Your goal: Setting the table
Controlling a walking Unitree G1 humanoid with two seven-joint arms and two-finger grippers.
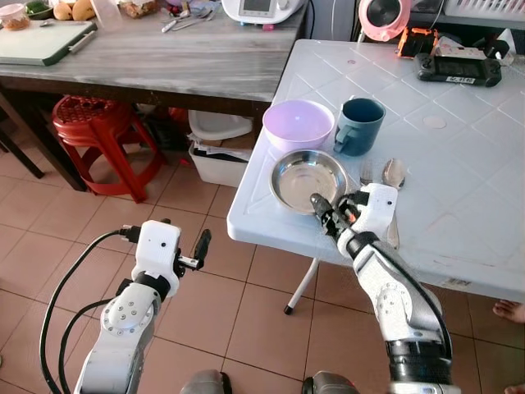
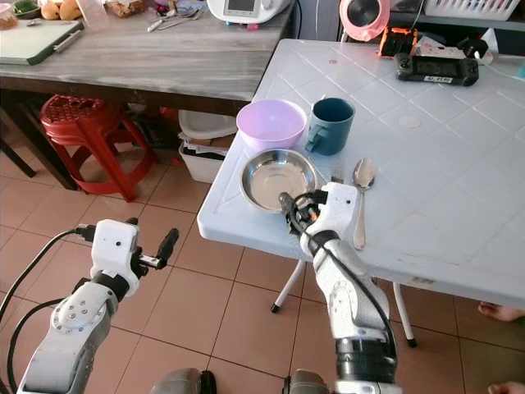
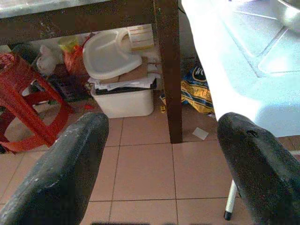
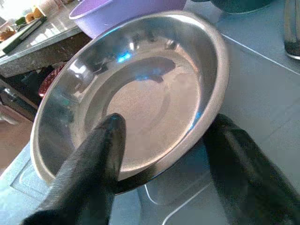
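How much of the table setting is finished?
Partly. The purple bowl, mug and spoon already sit on the white table. Now the right pincer straddles the metal plate's rim, one finger inside, not yet closed. The left pincer waits open over the floor. Arranging them remains.

Both grippers' jaws apart, right arm [image 1: 326, 215] forward

The fork [image 1: 366, 171] at frame centre is mostly hidden behind the right gripper [image 1: 327, 215], with just its tines showing. The spoon [image 1: 394, 174] handle passes behind the same wrist. A person's foot [image 1: 510, 311] is cut off by the right edge. Items on the wooden counter [image 1: 164, 49] along the top edge are partly cropped but still recognisable.
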